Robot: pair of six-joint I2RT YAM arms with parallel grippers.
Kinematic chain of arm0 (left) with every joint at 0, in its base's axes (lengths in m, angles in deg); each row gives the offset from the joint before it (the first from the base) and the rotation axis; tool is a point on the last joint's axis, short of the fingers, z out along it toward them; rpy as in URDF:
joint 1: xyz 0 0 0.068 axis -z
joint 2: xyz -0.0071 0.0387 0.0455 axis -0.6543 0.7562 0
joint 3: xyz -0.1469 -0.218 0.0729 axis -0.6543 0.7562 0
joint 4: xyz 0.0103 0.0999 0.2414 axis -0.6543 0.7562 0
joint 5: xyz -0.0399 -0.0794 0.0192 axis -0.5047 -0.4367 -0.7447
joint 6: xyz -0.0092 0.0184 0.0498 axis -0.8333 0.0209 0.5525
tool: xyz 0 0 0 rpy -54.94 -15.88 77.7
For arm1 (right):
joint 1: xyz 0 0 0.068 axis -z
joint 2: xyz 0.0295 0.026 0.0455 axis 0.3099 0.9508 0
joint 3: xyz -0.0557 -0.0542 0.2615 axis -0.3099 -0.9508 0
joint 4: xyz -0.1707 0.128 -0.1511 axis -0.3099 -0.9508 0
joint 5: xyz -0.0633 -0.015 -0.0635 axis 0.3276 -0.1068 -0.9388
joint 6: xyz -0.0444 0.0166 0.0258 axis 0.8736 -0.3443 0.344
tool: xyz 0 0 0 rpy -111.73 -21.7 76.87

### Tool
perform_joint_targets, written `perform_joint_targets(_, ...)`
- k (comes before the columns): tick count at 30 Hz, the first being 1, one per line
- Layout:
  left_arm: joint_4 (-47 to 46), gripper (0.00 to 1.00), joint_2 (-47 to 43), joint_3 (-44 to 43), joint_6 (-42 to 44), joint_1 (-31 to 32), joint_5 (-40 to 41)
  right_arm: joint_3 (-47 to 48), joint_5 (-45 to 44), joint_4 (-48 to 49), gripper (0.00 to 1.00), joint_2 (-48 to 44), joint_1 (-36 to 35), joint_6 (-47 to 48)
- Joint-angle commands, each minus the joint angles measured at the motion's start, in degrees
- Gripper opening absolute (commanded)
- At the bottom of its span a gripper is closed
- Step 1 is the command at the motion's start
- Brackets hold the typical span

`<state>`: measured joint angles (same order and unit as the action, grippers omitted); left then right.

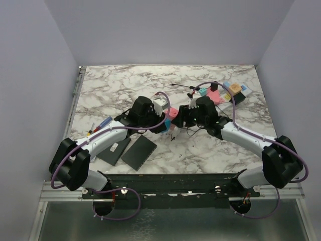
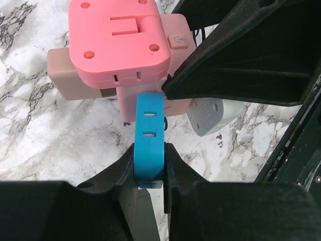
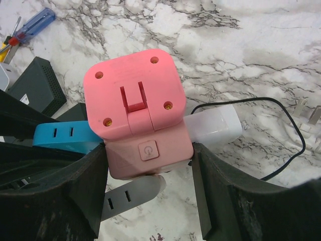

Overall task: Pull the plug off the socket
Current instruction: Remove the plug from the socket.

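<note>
Pink socket cube (image 3: pixel 133 90) sits mid-table between both grippers, blue plug (image 2: pixel 149 140) seated in its side. Left gripper (image 2: pixel 149 150) is clamped tight on the blue plug. Right gripper (image 3: pixel 148 160) has its fingers (image 3: pixel 90 175) spread partway, pressed against the cube's flanks. Both arms reach forward and inward, wrists meeting at centre. Only marking: a power symbol on the cube's button (image 3: pixel 148 150) (no readable text). White plug (image 3: pixel 213 125) and grey plug (image 3: pixel 133 193) also in the cube. Long white strip (image 1: pixel 235 98) lies far right, apart.
</note>
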<state>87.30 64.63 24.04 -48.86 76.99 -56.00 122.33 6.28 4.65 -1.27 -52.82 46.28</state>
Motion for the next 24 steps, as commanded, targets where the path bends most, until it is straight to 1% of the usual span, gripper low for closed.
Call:
perform_joint_targets(1,-0.5,0.0,-2.19,-2.45,0.59,-0.86,-4.27,-0.7,4.53,4.47,0.0,-2.36,0.24,2.89)
perform_joint_targets(6,-0.24,0.0,-2.52,-2.44,0.53,-1.31,-3.37,-0.61,3.51,4.6,0.0,-2.79,0.31,2.35)
perform_joint_targets(12,-0.72,0.0,-2.95,-2.0,-0.45,-1.25,-0.25,2.07,-3.06,0.38,0.0,-0.9,0.31,0.32)
perform_joint_targets(15,-1.44,0.0,-3.46,-1.47,-0.99,-1.23,0.64,2.5,-4.86,-0.5,0.0,0.34,0.31,-0.6)
perform_joint_targets(18,-2.76,0.0,-3.91,-0.61,-2.19,-1.15,1.9,3.53,-8.72,-1.66,0.0,1.43,0.31,-2.48)
perform_joint_targets(21,-4.44,0.0,-4.16,0.19,-3.73,-0.84,2.53,6.43,-12.13,-6.29,0.0,3.25,0.31,-4.4)
perform_joint_targets(24,-5.23,0.0,-3.68,0.43,-4.44,-0.59,1.82,7.51,-11.31,-5.76,0.0,4.42,0.31,-4.95)
